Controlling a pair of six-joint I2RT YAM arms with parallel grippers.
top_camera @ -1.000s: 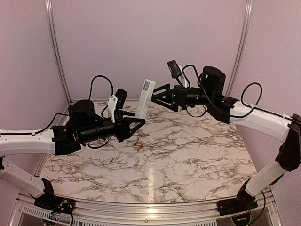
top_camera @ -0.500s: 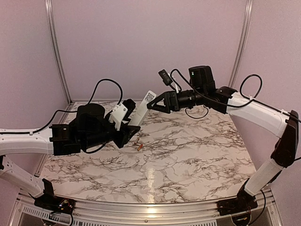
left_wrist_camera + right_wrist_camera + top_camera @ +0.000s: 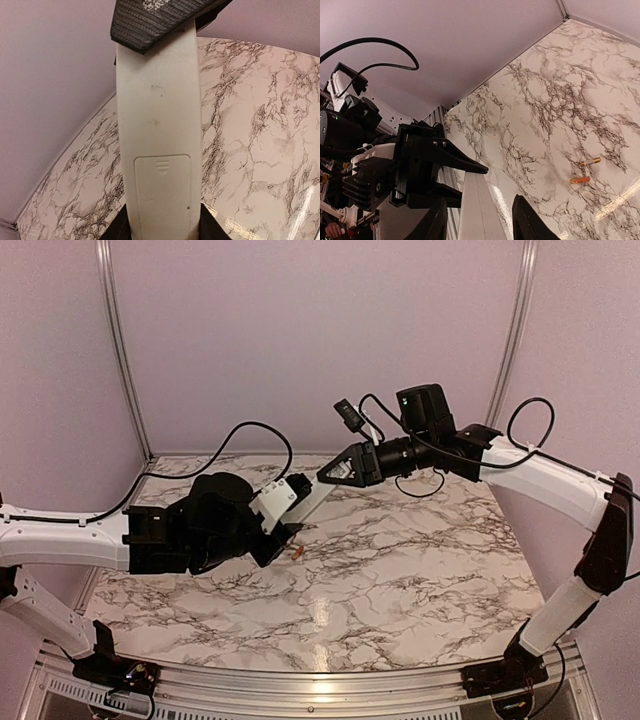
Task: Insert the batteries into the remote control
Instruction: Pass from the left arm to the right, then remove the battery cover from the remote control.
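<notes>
White remote control (image 3: 310,495) slants across the frame's centre, its lower end clamped in the left claw (image 3: 283,523) and its upper end between the closing jaws of the right claw (image 3: 333,473), with the batteries (image 3: 296,552) on the counter (image 3: 430,570) just below.

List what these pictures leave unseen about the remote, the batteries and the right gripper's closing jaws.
1. Front of the remote control: no view faces it. The left wrist view shows only the back, with the battery cover on.
2. Markings on the batteries: too small in the right wrist view, and only an orange speck in the top view.
3. Whether the right gripper presses the remote control: the bottom edge of the right wrist view cuts off the contact.
</notes>
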